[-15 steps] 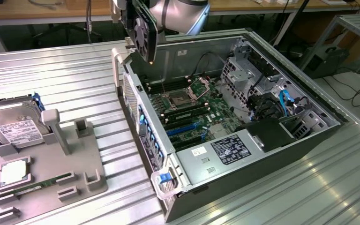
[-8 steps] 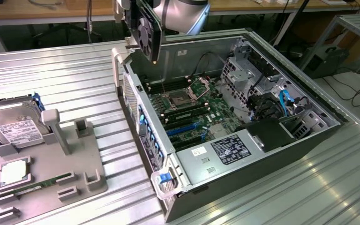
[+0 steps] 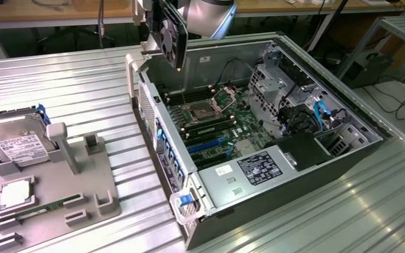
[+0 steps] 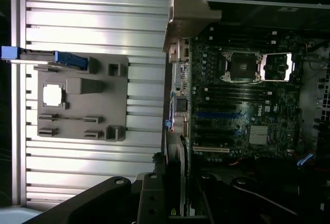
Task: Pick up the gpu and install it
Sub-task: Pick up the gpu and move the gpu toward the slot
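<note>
The gpu (image 3: 169, 32) hangs on edge above the back left corner of the open computer case (image 3: 308, 174), its black round fan facing the exterior view's left and its pale bracket (image 3: 141, 21) on the outer side. My gripper (image 4: 174, 203) is shut on the card's upper edge, under the silver wrist (image 3: 210, 18). In the wrist view the gpu (image 4: 179, 157) runs edge-on along the case's rear wall, with the case's beige corner piece at the far end. The motherboard (image 3: 217, 124) lies below, with blue expansion slots (image 3: 206, 145).
A grey fixture tray (image 3: 97, 195) sits on the ribbed metal table at the exterior view's left. It holds a silver hard drive (image 3: 16, 142), a processor chip (image 3: 16, 192) and a green memory stick (image 3: 40, 208). Cables and drive cages (image 3: 287, 89) crowd the case's far side.
</note>
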You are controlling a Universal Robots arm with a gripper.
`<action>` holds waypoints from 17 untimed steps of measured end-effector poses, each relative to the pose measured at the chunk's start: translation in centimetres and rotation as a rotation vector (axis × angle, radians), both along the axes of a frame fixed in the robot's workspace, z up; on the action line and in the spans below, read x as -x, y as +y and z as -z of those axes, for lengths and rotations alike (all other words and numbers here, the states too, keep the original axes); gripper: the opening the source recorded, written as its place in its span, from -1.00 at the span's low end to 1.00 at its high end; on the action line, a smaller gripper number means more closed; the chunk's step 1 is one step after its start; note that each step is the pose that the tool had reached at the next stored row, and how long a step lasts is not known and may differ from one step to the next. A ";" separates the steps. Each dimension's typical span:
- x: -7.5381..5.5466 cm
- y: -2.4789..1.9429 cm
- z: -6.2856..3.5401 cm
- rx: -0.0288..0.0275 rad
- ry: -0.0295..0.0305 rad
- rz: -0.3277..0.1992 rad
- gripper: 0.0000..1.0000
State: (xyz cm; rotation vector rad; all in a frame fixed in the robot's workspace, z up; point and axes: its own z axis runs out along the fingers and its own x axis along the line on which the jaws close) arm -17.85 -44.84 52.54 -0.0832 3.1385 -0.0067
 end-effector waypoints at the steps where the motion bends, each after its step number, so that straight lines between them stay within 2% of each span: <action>1: -0.2 0.00 0.00 0.0000 0.0000 0.000 -0.46; 17: -1.9 0.00 0.08 0.0000 0.0000 -0.004 -0.46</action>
